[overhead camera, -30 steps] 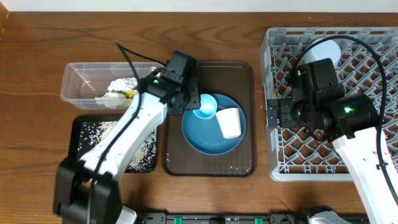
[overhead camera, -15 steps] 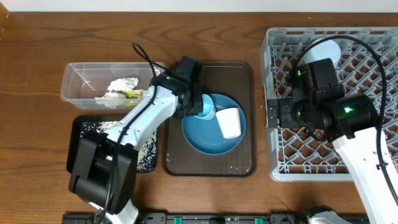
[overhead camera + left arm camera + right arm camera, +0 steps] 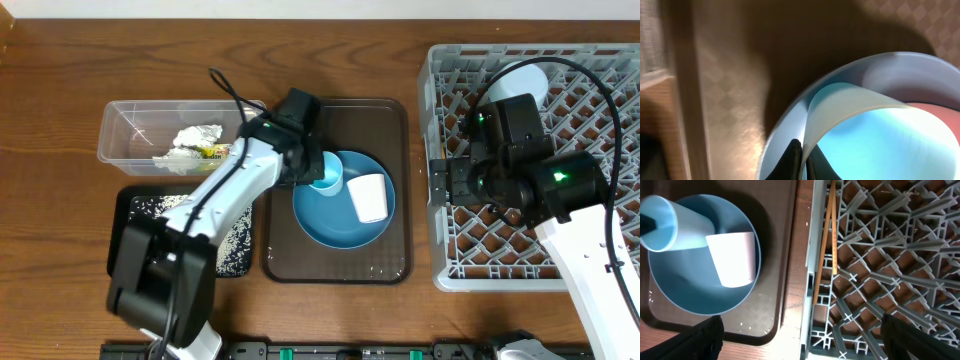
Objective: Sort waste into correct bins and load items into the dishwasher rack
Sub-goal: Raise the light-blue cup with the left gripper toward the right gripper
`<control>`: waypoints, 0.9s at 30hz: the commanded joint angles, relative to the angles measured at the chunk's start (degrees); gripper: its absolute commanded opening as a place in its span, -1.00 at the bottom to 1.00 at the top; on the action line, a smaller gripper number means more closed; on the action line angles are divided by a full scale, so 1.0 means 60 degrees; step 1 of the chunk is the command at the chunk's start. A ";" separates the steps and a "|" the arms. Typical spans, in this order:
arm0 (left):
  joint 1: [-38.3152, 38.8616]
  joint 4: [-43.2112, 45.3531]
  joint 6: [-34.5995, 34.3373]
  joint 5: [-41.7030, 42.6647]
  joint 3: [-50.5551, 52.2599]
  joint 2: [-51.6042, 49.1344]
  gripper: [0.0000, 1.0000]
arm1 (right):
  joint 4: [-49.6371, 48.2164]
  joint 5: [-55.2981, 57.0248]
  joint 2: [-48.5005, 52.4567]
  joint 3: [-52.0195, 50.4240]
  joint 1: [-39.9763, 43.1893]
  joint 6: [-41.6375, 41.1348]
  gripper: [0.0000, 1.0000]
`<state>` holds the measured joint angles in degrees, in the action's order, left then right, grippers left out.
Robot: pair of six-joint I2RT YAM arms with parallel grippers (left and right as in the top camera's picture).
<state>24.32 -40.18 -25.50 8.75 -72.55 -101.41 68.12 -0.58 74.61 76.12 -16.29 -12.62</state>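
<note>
Two arms reach over the wooden tabletop (image 3: 60,90) in the view from above. The left claw (image 3: 312,173) is pinched tight on the rim of the light-blue cup (image 3: 330,172), which is at the far left part of the blue plate (image 3: 335,225). The pink cup (image 3: 370,196) lies on its side on the same plate, just beside the light-blue cup. The plate rests in the brown tray (image 3: 400,150). To the left, the clear tub (image 3: 125,120) holds the napkin (image 3: 195,137) and the wrapper (image 3: 208,152). The black tray (image 3: 128,215) in front of it holds the rice (image 3: 235,240). The big grey rack (image 3: 600,120) fills the right side, with the bowl (image 3: 522,78) in its far part. The right claw (image 3: 447,185) hangs over the rack's left edge. From the left wrist, two dark fingers (image 3: 791,159) squeeze the thin wall of the light-blue cup between them. The blue plate curves around the cup, and a bit of the pink cup shows at the right. From the right wrist, the right claw is wide open and holds nothing, with its tips far apart at the bottom corners. Below it, the chopsticks (image 3: 826,240) lie in the rack along its edge. Next to them is the brown tray with the plate and both cups.
</note>
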 commanded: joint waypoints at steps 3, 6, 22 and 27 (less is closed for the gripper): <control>-0.0783 -0.0109 0.0317 0.1282 0.0000 0.1759 -0.88 | 0.0004 0.0022 0.0015 0.0025 0.0025 -0.0102 0.98; -0.1552 -0.0193 0.0499 0.3217 0.0000 0.2419 -0.88 | 0.0004 0.0022 0.0011 0.0025 0.0025 -0.0102 0.99; -0.4197 -0.0976 0.2510 1.1927 0.0004 0.2488 -0.88 | -0.0066 -0.0051 0.0015 0.0025 0.0022 -0.0109 0.99; -0.3931 -0.0991 0.2572 1.2222 0.0004 0.2488 -0.88 | -0.0605 -0.0801 0.0015 0.0025 0.0022 -0.0117 0.99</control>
<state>-0.19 -46.06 -11.73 76.86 -72.51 -86.15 65.19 -1.65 74.61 76.12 -16.29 -12.62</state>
